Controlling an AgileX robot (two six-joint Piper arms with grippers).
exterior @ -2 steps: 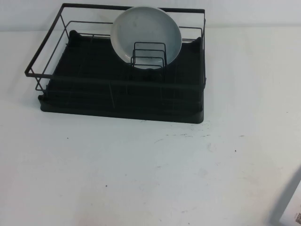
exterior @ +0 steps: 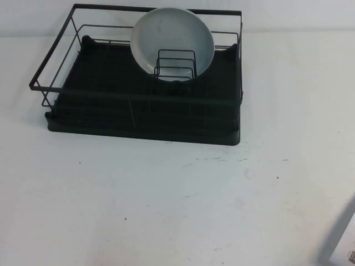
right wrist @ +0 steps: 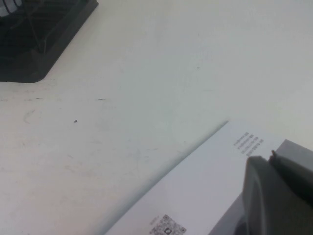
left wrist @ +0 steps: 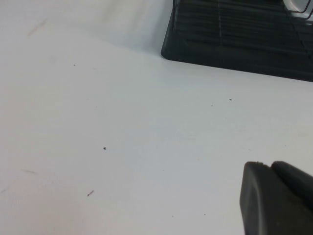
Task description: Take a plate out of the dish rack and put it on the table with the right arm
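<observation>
The pale grey-blue plate [exterior: 166, 36] stands on edge in the black wire dish rack [exterior: 138, 119], leaning behind the small upright wire slot holder [exterior: 176, 64] at the rack's back right. Neither arm shows in the high view. My left gripper [left wrist: 269, 165] is shut and empty, low over the white table [left wrist: 122, 137], apart from the rack's front corner [left wrist: 234, 44]. My right gripper [right wrist: 270, 157] is shut and empty, above a white printed sheet, far from the rack's near corner [right wrist: 34, 44].
A white sheet or box with small print and a QR code [right wrist: 195, 196] lies at the table's front right edge, also in the high view [exterior: 344, 244]. Bare table [exterior: 166, 194] with specks and scuffs stretches in front of the rack.
</observation>
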